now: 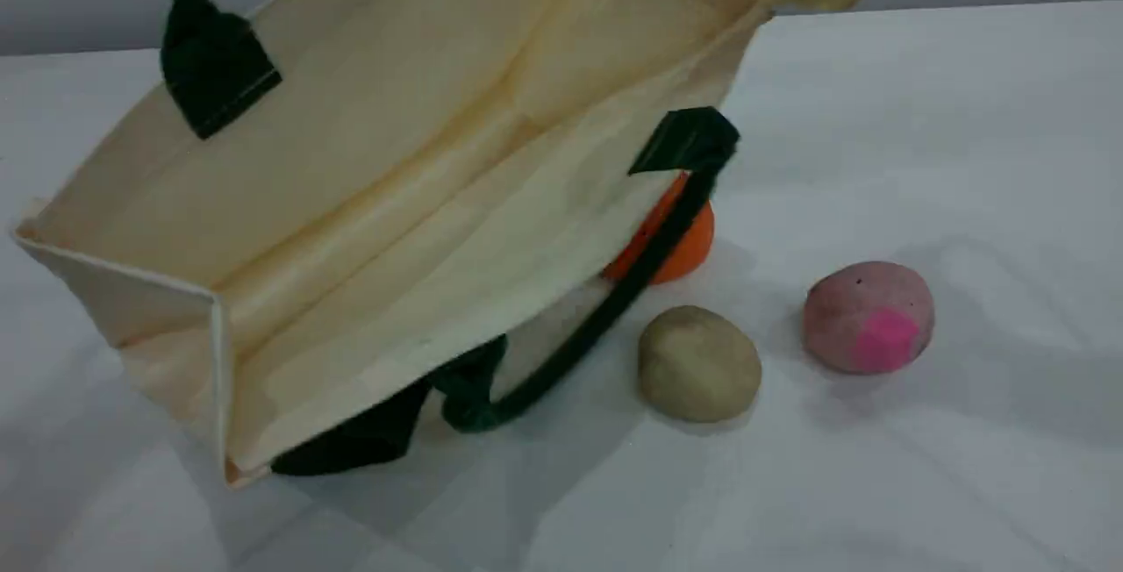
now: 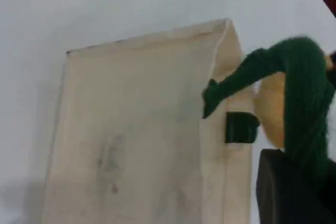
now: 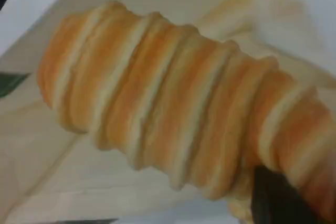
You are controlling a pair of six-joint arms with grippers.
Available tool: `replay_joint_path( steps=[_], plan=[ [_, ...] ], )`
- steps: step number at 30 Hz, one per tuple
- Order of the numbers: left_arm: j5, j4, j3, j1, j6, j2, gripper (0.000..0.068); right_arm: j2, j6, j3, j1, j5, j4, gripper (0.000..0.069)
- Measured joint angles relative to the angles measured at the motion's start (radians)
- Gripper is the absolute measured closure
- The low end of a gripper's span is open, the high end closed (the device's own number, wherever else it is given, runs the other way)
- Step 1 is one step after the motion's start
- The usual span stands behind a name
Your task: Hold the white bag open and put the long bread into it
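Your right gripper [image 3: 278, 200] is clamped near one end of the long bread [image 3: 178, 108], which hangs over the upper corner of the white bag [image 1: 421, 160], not yet inside. Your left gripper [image 2: 294, 187] is pinched shut on a green strap [image 2: 302, 87], hoisting the bag aslant. Risks: limp canvas sags and closes the mouth; the end-held loaf pivots or catches the rim; the slack lower strap [image 1: 583, 339] drags the orange fruit [image 1: 693, 247] behind it. Bread: ridged, golden, tapered. Bag: cream cloth, creased, soft-walled. You cannot judge how wide the mouth stands.
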Motion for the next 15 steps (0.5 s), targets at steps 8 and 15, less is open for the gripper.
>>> replay_joint_path(
  steps=[8,15],
  plan=[
    [0.032,0.001,-0.065,0.000,0.000,-0.001,0.0594,0.002,0.028,0.000,0.136,-0.070,-0.016,0.0607],
    [0.033,0.003,-0.068,0.000,-0.001,0.000,0.0594,0.002,0.044,0.000,0.251,-0.177,0.004,0.0608]
  ],
)
